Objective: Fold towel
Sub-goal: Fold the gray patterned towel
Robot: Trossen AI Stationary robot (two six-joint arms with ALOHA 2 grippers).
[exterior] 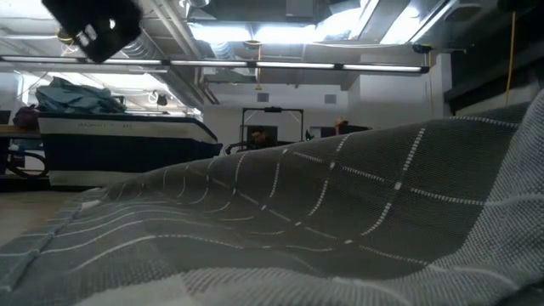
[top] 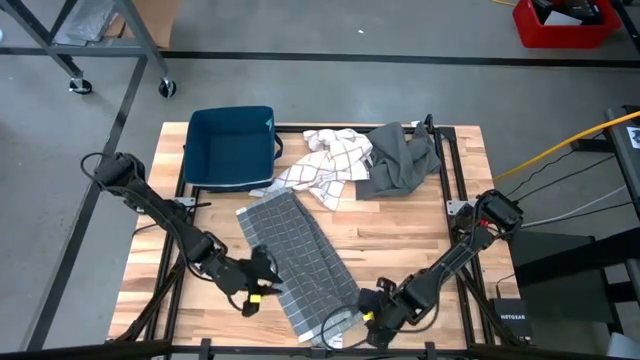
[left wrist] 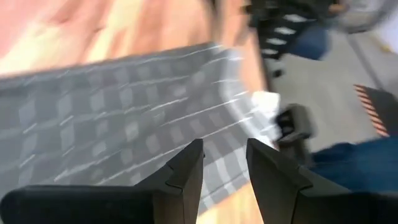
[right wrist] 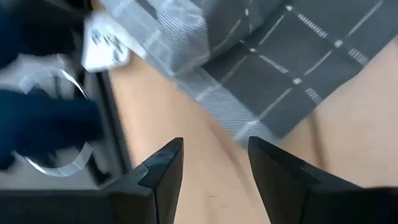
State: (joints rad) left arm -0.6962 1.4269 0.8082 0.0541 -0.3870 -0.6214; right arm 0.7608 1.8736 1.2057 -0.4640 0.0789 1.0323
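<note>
A grey checked towel (top: 300, 255) lies on the wooden table (top: 400, 250) as a long strip, slanting from the middle toward the near edge. It fills the foreground of the low view (exterior: 340, 195). My left gripper (top: 264, 274) hovers at the strip's left long edge. It is open, and the left wrist view shows nothing between its fingers (left wrist: 225, 155), with the towel (left wrist: 124, 118) beyond them. My right gripper (top: 363, 316) stands open by the towel's near right corner, over bare wood (right wrist: 214, 162). The towel's pale hem (right wrist: 205, 87) lies just ahead of it.
A blue bin (top: 232, 147) stands at the far left of the table. A white checked cloth (top: 325, 165) and a plain grey cloth (top: 400, 160) lie bunched along the far side. Bare wood shows to the right of the towel.
</note>
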